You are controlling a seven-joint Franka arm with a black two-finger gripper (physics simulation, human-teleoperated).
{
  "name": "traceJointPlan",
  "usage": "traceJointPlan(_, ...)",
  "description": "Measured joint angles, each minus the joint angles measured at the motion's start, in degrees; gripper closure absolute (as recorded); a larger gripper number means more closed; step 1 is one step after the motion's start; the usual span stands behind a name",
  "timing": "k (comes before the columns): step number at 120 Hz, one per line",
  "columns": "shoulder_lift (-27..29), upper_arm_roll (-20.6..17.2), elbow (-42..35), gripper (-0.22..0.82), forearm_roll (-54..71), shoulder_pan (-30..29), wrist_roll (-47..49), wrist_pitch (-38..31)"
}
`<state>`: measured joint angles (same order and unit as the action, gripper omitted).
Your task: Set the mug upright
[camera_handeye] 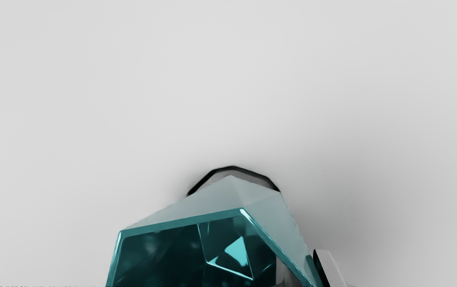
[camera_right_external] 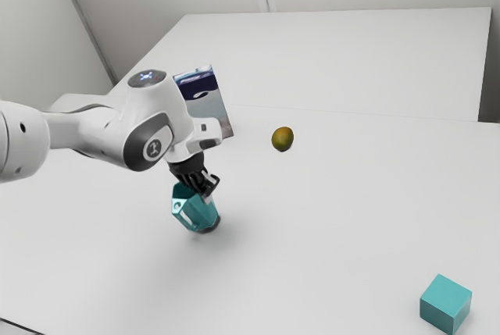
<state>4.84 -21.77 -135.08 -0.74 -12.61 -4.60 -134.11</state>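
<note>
In the exterior view my gripper (camera_right_external: pixel 206 190) is at the rim of the teal mug (camera_right_external: pixel 195 210), on the side facing the exterior view's right. The mug is tipped in my gripper, its opening facing up and toward the exterior view's left. The wrist view looks into the faceted mug (camera_handeye: pixel 164 255), with its dark-edged base beyond the rim. There my gripper (camera_handeye: pixel 301 277) is shut on the mug's wall, one finger inside the opening and the other against the outside. Part of the mug is cut off by that view's edge.
Behind the gripper stands a blue-and-white box (camera_right_external: pixel 207 105). A brownish-green round fruit (camera_right_external: pixel 283 139) lies toward the exterior view's right of the box. Farther off, a teal cube (camera_right_external: pixel 445 304) sits near the lower right corner of the white table (camera_right_external: pixel 336 218).
</note>
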Motion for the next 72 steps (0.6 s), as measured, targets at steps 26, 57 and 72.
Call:
traceJointPlan(26,-1.3,0.0,0.0,0.77,0.0,-0.2,1.8,-0.4)
traceJointPlan(57,-0.8,-0.1,-0.2,0.45,-0.9,-0.2,2.1,-0.5)
traceJointPlan(72,1.7,-0.8,-0.1,0.35,-1.0,-0.3,2.2,0.4)
